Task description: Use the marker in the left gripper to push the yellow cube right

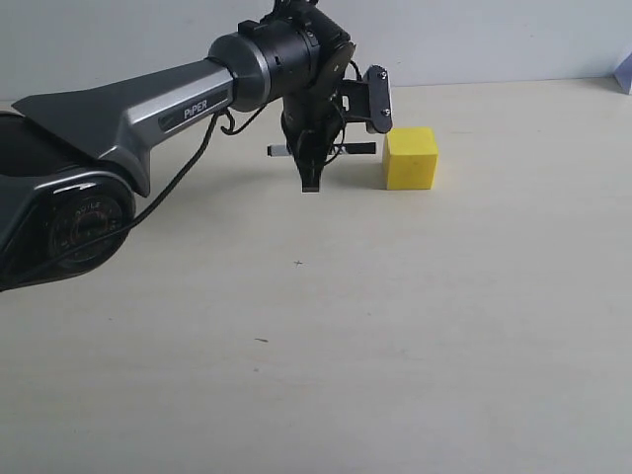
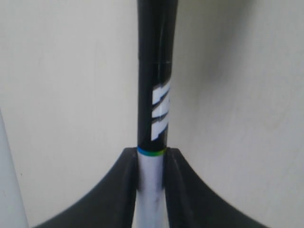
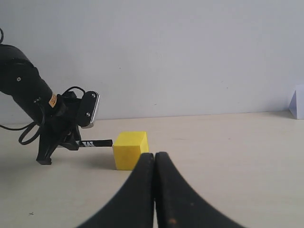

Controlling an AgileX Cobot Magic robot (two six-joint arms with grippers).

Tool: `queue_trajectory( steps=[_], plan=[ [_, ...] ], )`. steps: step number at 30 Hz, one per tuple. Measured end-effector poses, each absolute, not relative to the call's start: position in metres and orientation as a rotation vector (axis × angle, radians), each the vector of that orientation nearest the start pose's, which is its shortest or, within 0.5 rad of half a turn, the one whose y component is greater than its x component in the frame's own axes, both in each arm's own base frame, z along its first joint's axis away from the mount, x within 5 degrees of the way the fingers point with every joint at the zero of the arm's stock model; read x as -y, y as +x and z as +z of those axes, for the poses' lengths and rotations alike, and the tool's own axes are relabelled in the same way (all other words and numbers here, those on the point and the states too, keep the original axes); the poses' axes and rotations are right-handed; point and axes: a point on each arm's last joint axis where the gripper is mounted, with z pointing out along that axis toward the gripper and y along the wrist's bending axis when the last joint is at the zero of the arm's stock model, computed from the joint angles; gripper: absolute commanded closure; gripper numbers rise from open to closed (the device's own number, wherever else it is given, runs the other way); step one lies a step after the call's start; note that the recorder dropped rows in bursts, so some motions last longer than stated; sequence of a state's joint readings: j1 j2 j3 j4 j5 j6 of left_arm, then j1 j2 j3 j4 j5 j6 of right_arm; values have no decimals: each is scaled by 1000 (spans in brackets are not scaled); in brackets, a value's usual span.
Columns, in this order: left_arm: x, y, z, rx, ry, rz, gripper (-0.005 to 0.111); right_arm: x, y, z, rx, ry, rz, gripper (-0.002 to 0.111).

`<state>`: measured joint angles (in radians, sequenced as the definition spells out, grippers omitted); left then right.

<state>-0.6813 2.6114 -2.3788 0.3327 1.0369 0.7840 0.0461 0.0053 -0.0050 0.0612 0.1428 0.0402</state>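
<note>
Roughly, as things stand:

- The left pincer (image 1: 312, 183) points its fingers down at the desk (image 1: 395, 326) and pinches the marker (image 1: 355, 148) crosswise. In the left wrist view the two fingers clamp the white barrel just behind the black cap.
- The marker lies level, with its black end aimed at the yellow cube (image 1: 411, 158).
- The yellow cube sits flat on the desk, toward the far side, just beside the marker's tip and to its right in the exterior view. The right wrist view makes tip and face look all but touching; I cannot tell whether they meet.
- The right pincer (image 3: 155, 156) is pressed together with nothing in it, high and well apart from the cube.
- Risk, slip: the push loads the marker along its own length, so the smooth barrel may slide back through the fingers instead of moving the cube.
- Risk, turning: a tip landing off the middle of the face would likely spin the cube rather than carry it straight right.
- Risk, tipping: the tip appears to ride high on the cube, and a high push could rock it over.
</note>
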Motion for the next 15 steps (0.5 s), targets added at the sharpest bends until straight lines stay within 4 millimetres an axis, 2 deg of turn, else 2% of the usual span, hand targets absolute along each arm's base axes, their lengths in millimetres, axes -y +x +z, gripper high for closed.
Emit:
queue_trajectory(
  steps=[15],
  plan=[
    [336,439,134,2440,-2483,-604,107,-3,56,202,-1627,38,120,108]
  ],
)
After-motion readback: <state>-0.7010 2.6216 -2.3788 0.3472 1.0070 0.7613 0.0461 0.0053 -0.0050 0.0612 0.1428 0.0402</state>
